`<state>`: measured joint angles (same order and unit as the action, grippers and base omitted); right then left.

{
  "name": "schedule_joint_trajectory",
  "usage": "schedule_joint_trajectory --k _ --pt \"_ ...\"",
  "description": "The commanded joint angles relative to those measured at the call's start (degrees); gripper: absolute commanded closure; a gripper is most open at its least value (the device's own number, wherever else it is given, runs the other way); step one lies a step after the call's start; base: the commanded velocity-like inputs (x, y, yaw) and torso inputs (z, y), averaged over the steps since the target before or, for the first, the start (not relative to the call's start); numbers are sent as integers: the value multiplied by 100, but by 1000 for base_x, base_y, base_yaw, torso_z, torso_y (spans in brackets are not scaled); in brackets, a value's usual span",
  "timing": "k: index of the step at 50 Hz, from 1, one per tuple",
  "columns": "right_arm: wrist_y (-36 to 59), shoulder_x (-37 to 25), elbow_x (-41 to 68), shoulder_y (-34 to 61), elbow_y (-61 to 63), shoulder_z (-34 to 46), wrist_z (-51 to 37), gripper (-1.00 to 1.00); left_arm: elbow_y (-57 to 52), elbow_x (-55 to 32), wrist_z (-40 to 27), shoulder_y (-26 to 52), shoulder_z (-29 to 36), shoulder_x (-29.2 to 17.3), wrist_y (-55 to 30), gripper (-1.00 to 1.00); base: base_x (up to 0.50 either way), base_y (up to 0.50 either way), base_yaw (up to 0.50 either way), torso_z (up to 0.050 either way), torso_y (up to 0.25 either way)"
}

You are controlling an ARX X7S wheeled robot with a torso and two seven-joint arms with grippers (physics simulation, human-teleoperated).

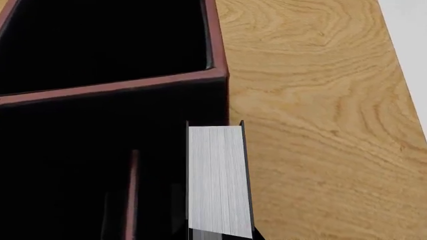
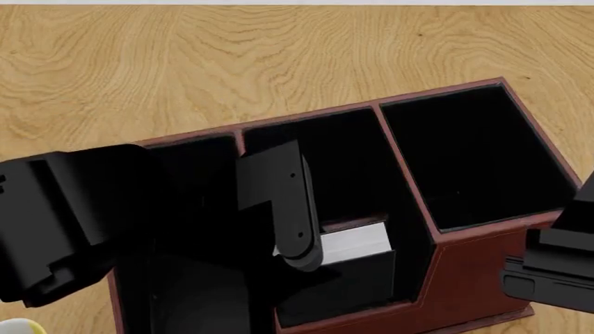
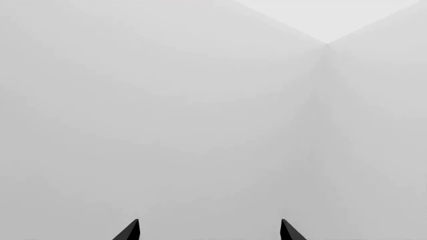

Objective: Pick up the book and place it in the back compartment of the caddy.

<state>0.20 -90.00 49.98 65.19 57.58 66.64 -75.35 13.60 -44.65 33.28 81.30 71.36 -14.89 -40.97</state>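
The left gripper (image 2: 302,254) reaches down into the dark red-brown caddy with black lining (image 2: 464,275) and is clenched on the small, thick black book with white-grey pages (image 2: 357,243); the book sits low in the front compartment, its page edge facing up; it could tip or catch on the thin red crossbar if let go crooked; the right gripper (image 3: 208,232), off to the side, is spread and holds nothing.
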Motion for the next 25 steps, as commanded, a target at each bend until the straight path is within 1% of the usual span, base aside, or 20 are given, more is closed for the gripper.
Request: schedule_joint_trajectory --k 1,6,7,9,10,13,25 --pt "-31 2 -52 -59 -23 18 -16 -100 149 -109 -81 37 -115 81 50 100 0 0 0 0 0" --pt "-24 2 -52 -67 -20 14 -3 -100 165 -110 -101 50 -125 86 45 100 0 0 0 0 2" --pt "-32 2 -54 -71 -21 16 -2 -100 226 -49 -172 65 -111 111 46 -100 0 0 0 0 0" --pt "-31 2 -56 -79 -26 18 4 -100 403 -34 -255 73 -183 183 88 -100 0 0 0 0 0" --pt "-28 2 -53 -78 -24 15 2 -100 413 -55 -187 92 -152 182 38 -100 0 0 0 0 0" --pt "-10 2 -29 -66 -13 -5 0 -100 273 -58 -191 82 -147 128 63 -100 0 0 0 0 0" --pt "67 2 33 -37 39 -65 -21 -100 354 -32 -232 86 -150 165 92 -100 0 0 0 0 0"
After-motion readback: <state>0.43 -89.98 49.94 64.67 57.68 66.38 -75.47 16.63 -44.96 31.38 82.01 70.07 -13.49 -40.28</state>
